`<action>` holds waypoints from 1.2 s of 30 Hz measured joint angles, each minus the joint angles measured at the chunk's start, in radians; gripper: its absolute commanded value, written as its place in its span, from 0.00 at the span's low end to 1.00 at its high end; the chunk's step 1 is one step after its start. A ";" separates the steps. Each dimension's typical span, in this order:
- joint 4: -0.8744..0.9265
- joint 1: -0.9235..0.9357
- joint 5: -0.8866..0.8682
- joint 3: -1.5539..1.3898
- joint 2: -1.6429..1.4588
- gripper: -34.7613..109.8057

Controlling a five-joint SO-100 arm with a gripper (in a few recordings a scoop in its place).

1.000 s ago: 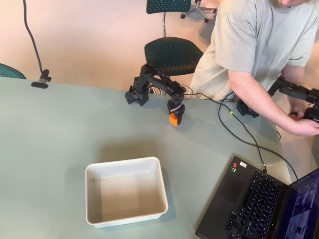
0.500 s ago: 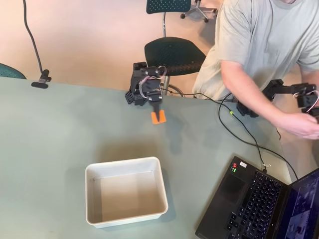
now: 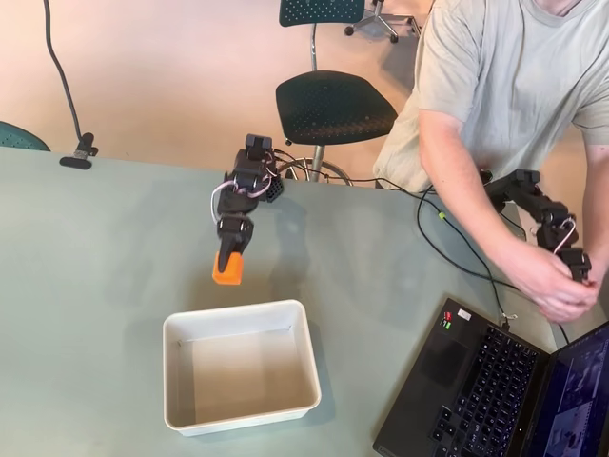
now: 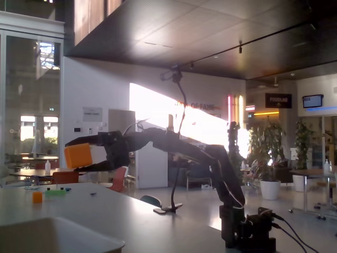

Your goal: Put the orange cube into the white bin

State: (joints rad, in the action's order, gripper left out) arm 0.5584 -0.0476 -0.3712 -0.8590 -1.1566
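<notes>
Open campus-style hall, glass walls, café tables (image 4: 310, 174), potted plants (image 4: 269, 158), wall screens (image 4: 313, 100)

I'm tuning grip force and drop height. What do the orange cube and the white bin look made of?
The orange cube, held in the claw, looks like matte hard plastic, possibly printed: flat even colour, crisp edges, no shine. The white bin looks like smooth moulded plastic: rounded corners, thin raised rim, faint sheen. Neither is certain from these views.
</notes>
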 measured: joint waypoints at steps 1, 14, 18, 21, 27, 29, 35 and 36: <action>-0.026 -0.002 0.000 0.000 0.018 0.42; -0.140 -0.028 -0.265 0.003 0.133 0.42; -0.140 -0.029 -0.282 0.002 0.133 0.43; -0.140 -0.018 -0.287 0.002 0.133 0.48; -0.140 -0.029 -0.284 0.002 0.133 0.66; -0.140 -0.023 -0.284 0.002 0.133 0.69; -0.140 -0.021 -0.284 0.002 0.133 0.73; -0.140 -0.023 -0.284 0.002 0.133 0.73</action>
State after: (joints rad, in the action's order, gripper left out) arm 0.4188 -0.0706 -0.6550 -0.8575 -1.0232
